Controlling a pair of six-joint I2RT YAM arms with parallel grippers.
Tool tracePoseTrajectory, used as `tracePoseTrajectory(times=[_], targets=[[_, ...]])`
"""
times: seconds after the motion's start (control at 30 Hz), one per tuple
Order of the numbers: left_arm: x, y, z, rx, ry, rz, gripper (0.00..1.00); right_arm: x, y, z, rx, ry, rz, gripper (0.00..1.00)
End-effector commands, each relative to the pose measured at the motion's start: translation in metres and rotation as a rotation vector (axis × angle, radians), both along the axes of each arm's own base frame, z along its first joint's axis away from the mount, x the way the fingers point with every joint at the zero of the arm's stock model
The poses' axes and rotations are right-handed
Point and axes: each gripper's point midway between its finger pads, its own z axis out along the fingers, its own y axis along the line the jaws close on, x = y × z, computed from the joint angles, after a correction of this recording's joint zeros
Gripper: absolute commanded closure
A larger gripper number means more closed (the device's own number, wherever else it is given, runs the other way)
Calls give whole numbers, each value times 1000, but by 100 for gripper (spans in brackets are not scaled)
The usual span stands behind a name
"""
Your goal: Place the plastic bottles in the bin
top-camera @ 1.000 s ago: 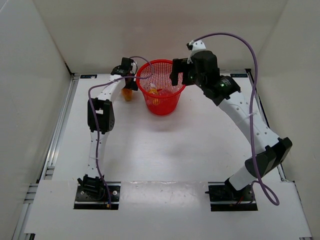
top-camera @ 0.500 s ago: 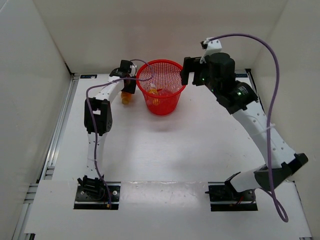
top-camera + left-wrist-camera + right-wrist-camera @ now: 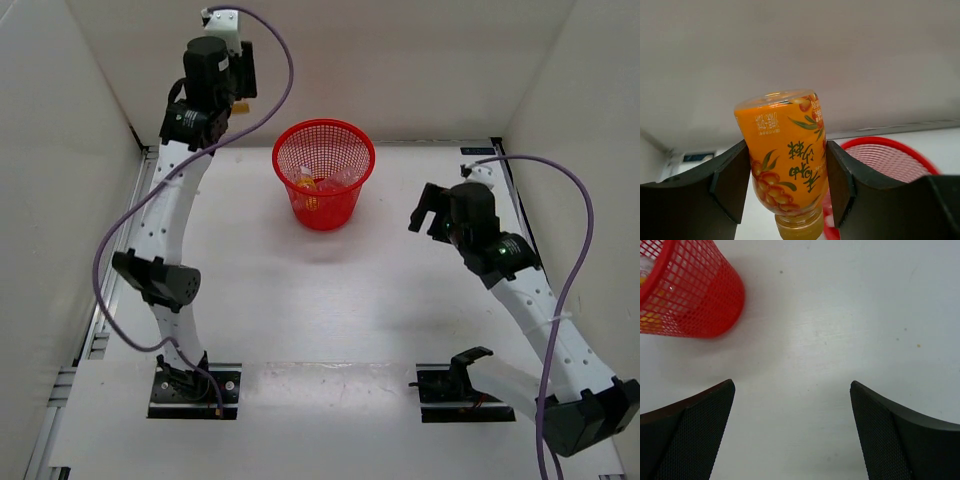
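My left gripper [image 3: 242, 88] is raised high at the back left and is shut on the stubby orange bottle [image 3: 785, 150]. The bottle hangs cap down between the fingers [image 3: 732, 175]. In the top view only a sliver of it [image 3: 240, 104] shows. The red mesh bin [image 3: 324, 185] stands on the table, to the right of and below that gripper, and its rim shows in the left wrist view [image 3: 880, 150]. Clear and orange bottle shapes [image 3: 312, 186] lie inside the bin. My right gripper [image 3: 425, 212] is open and empty, right of the bin; in its wrist view [image 3: 790, 405] bare table lies between the fingers.
White walls close the table on the left, back and right. The bin's lower wall [image 3: 690, 295] shows at the upper left of the right wrist view. The arm bases [image 3: 195, 385] sit at the near edge.
My left gripper has risen from the table left of the bin to high up at the back left, with the orange bottle. My right gripper has drawn back from the bin's rim, rightward and nearer.
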Motion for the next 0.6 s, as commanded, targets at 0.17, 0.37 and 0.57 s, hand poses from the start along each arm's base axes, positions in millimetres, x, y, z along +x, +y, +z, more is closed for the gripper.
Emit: tracePoseTrajectory(times=[0.17, 0.37, 0.57], targets=[[-39, -178, -94, 141, 176, -522, 90, -24, -26, -2, 15, -20, -115, 1], [-28, -196, -151, 149, 284, -571, 82, -41, -36, -15, -3, 25, -141, 1], [-34, -206, -165, 205, 300, -564, 0, -47, -38, -17, 11, 13, -146, 1]])
